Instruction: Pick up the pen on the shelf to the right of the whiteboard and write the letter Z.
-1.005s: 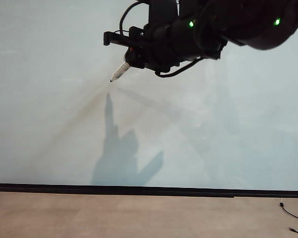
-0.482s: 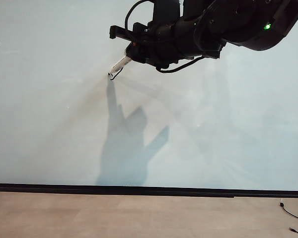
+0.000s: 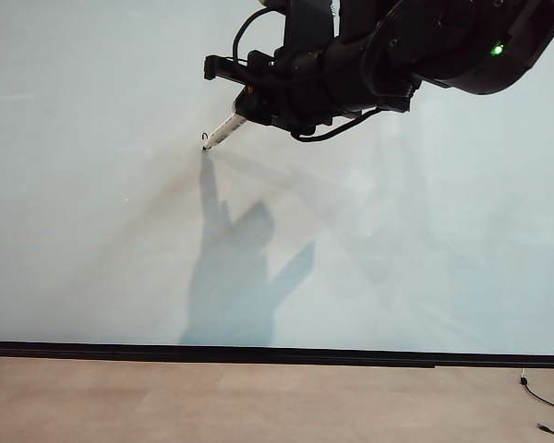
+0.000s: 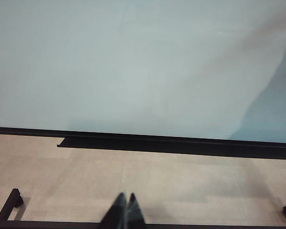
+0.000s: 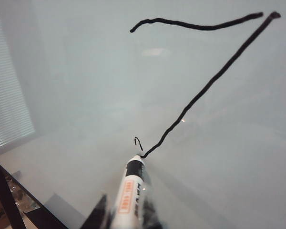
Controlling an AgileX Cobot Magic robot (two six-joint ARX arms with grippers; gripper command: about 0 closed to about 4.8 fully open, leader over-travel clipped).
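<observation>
The writing step is in hand. The right hand (image 3: 245,109) is high in front of the whiteboard (image 3: 92,231), a little left of the middle in the exterior view, and its fingers pinch the pen (image 3: 222,132) by the upper part of the barrel. In the right wrist view the pen (image 5: 130,191) has its dark tip on the board, at the lower-left corner of the letter Z (image 5: 205,81). The top stroke and the long diagonal are drawn, and a small hook sits just beside the tip. The bottom stroke is not yet there, so I judge the letter about two thirds done.

The next move, as I judge it, calls for a level pull of the tip toward the right of the exterior view, about as long as the top stroke, with even pressure so that the line does not break. After it the tip must lift off cleanly.

The long axis of the pen runs obliquely: in the exterior view the tip points down and to the left, toward the board, and the back end goes up and right into the hand.

The left hand (image 4: 123,210) is low, above the floor (image 4: 181,181) in front of the board's dark lower strip. Its fingers are pressed together and hold nothing.
</observation>
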